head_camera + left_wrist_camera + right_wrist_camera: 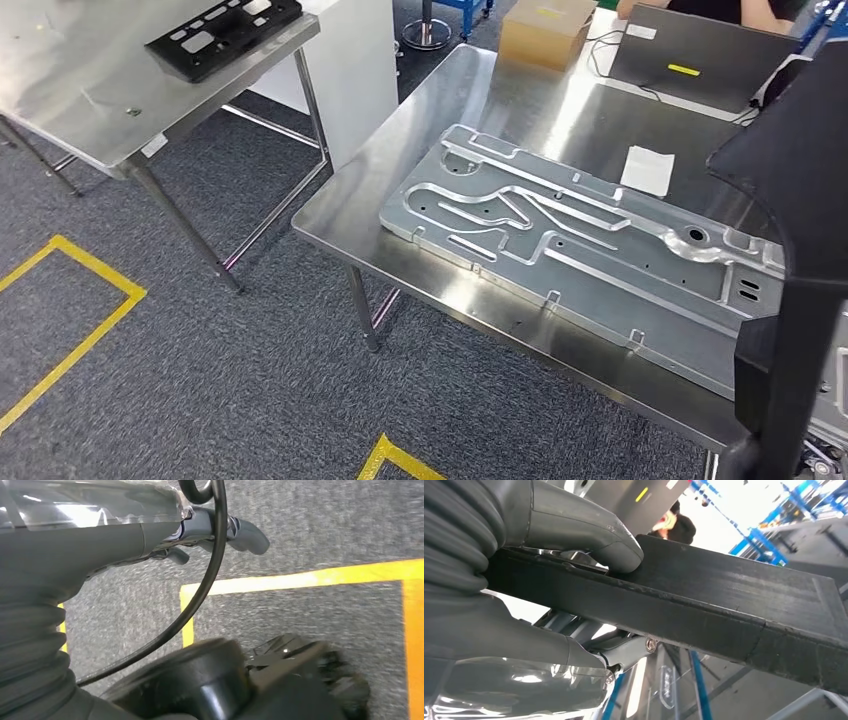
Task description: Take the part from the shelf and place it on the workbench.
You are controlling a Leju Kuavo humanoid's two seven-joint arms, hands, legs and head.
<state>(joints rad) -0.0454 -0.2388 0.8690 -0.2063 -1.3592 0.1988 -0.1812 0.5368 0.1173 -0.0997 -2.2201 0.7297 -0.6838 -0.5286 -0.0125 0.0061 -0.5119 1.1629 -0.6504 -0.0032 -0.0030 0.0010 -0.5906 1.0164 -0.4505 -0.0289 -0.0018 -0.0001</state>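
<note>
Right hand: clamped on a flat black plastic part; the thick grey thumb presses on one face, the other fingers sit against the opposite face.
Right wrist: grey ribbed cover bent close behind the hand, the part's long edge running away from it.
Part in the head view: dark and tall at the picture's right side, held up in front of the body.
Left hand: hangs low over the floor, grey fingers lightly curled and apart, nothing in them.
Left wrist: grey ribbed cover, a black cable looping past it.
</note>
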